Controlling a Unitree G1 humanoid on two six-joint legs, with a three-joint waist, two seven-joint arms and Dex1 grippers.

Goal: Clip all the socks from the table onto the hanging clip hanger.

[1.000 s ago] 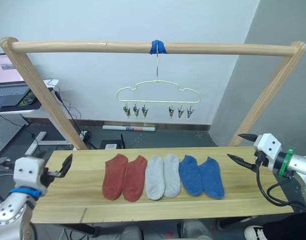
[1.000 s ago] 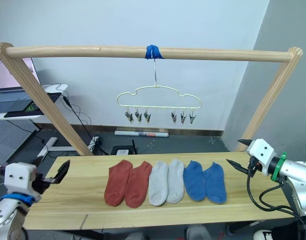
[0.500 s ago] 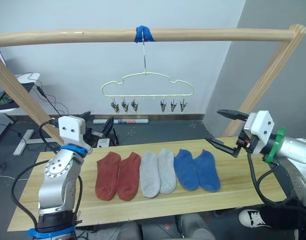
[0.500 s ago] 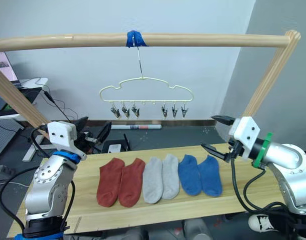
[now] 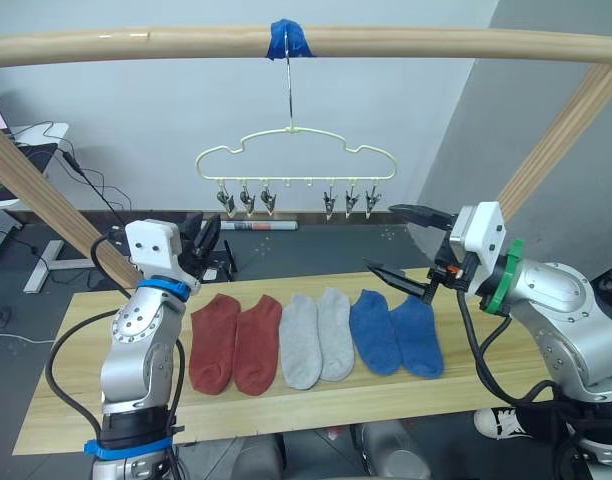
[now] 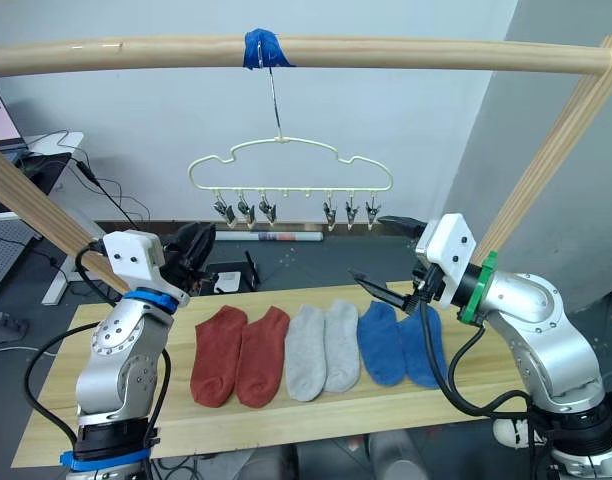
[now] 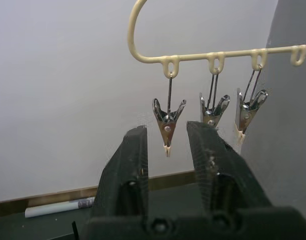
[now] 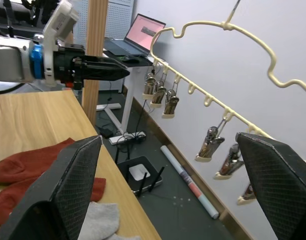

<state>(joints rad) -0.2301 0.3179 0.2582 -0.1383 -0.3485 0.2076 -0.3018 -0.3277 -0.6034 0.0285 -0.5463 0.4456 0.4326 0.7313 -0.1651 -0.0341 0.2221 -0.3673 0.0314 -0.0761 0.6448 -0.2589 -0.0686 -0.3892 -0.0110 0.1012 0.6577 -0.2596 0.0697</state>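
The wooden pole frame [image 5: 316, 42] spans the scene, and the clip hanger [image 5: 296, 160] hangs from it by its long hook, fixed with blue tape [image 5: 288, 38]. Below it, the table [image 5: 76, 400] carries all six socks in one row: the rust-red socks [image 5: 234, 342] on the robot's left, the grey socks [image 5: 317, 335] in the middle, the blue socks [image 5: 395, 333] on the right. No sock is clipped; every clip [image 7: 167, 120] hangs empty.

The left gripper [image 5: 200, 243] is raised above the table's back edge, its fingers parted with a narrow gap and grasping nothing. In the left wrist view the outermost clip sits in line with that gap. The right gripper [image 5: 410, 246] is spread wide and empty, above the blue socks.

Risks:
1. The hanger swings freely on its hook. A push from either gripper is likely to set it rocking, so the clips would drift out of line.
2. A sock is thin, soft fabric lying flat. A shallow pinch may slip, or drag the neighbouring sock that touches it.

Change from one second earlier: both grippers were low at the table's outer ends; both have since risen and moved inward. The socks remain in the same order.
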